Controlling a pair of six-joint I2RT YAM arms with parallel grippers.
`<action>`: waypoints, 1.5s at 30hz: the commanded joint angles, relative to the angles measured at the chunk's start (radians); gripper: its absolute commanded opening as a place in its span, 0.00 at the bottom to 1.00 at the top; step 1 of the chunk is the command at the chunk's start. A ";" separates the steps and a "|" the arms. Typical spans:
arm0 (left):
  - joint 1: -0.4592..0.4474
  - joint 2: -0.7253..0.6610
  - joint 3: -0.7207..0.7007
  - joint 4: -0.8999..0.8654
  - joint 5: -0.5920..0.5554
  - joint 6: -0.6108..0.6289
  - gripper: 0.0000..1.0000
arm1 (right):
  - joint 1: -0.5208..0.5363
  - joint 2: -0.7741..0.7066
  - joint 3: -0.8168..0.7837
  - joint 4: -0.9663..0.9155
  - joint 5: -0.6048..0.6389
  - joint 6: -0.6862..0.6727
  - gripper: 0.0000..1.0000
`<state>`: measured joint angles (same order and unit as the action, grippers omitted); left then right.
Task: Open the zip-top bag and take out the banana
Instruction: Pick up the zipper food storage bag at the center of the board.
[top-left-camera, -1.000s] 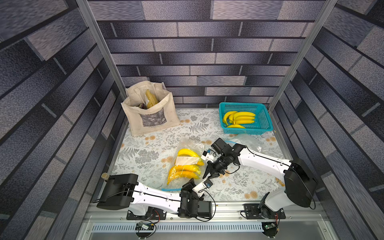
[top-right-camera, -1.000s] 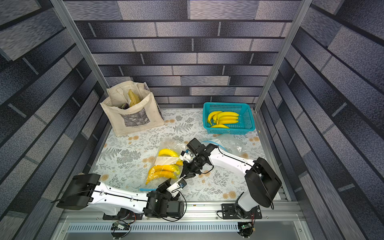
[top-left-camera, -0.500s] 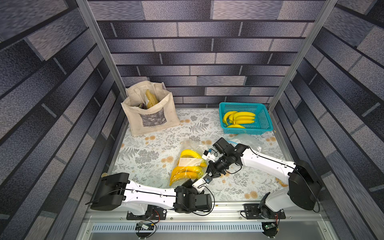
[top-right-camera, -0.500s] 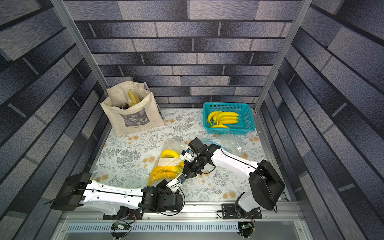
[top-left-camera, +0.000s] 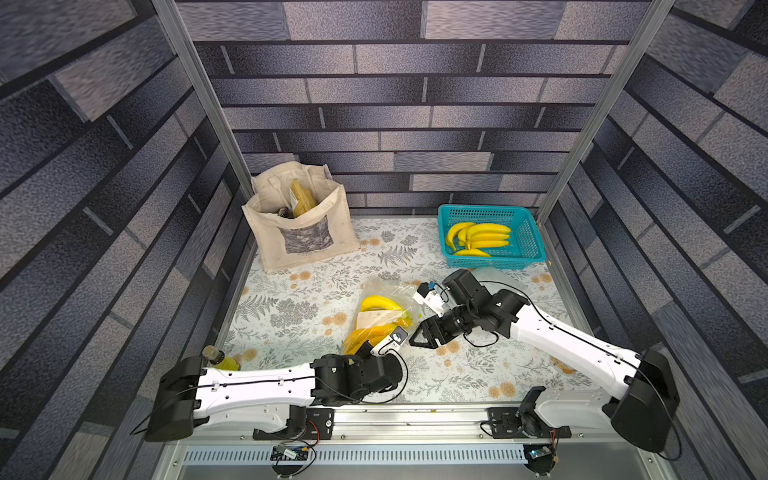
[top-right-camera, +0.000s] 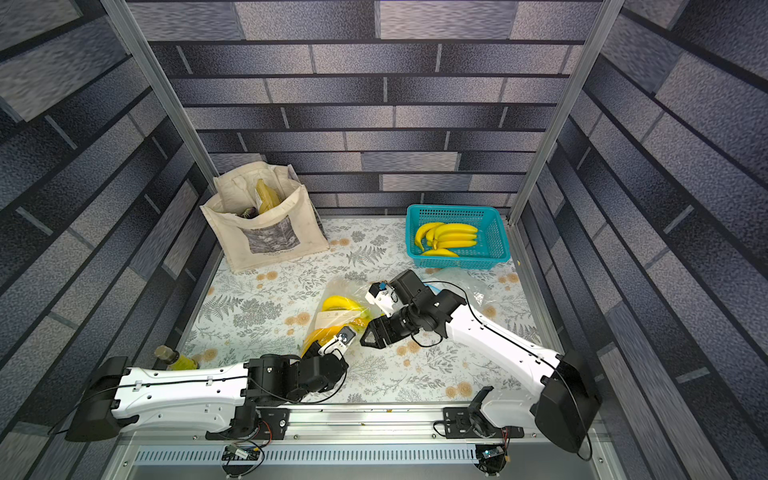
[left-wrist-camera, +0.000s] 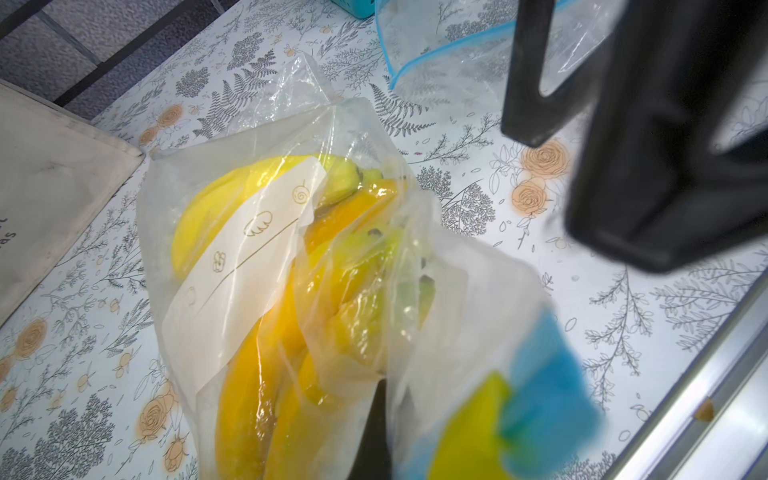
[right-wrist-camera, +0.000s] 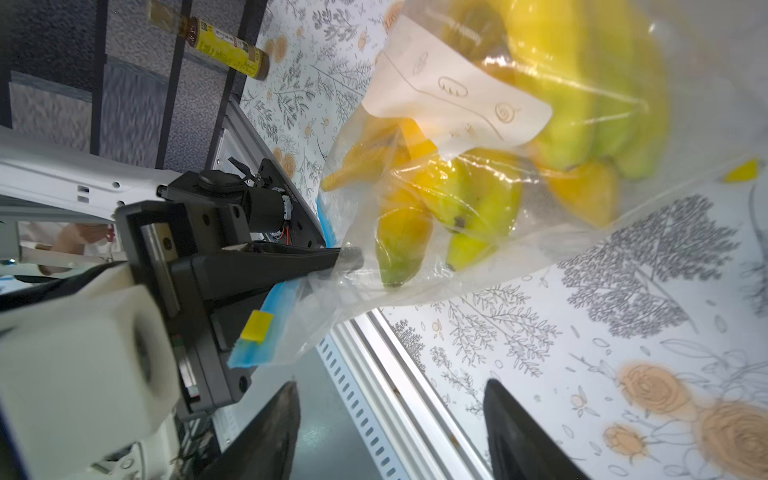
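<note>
The left end effector is clamped on the bag near its zipper, by the counter front edge, probably anchoring it. The right end effector stands apart, empty; the bananas lie inside.

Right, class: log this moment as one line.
left claw: shut on zip-top bag | right claw: open, empty | bananas: inside bag

Bright light glares off bag; foreground blurred.
</note>
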<state>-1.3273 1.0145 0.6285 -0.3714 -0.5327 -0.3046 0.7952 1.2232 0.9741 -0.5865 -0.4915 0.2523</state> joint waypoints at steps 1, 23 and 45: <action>0.065 -0.053 -0.027 0.037 0.161 0.074 0.00 | -0.006 -0.095 -0.120 0.202 0.134 -0.221 0.76; 0.332 -0.140 -0.039 0.049 0.543 0.098 0.00 | 0.036 0.044 -0.083 0.405 -0.135 -0.553 0.58; 0.375 -0.141 -0.055 0.061 0.614 0.101 0.00 | 0.067 0.179 0.019 0.379 -0.214 -0.576 0.33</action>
<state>-0.9607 0.8814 0.5819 -0.3393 0.0574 -0.2268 0.8536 1.3907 0.9619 -0.1970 -0.6678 -0.3161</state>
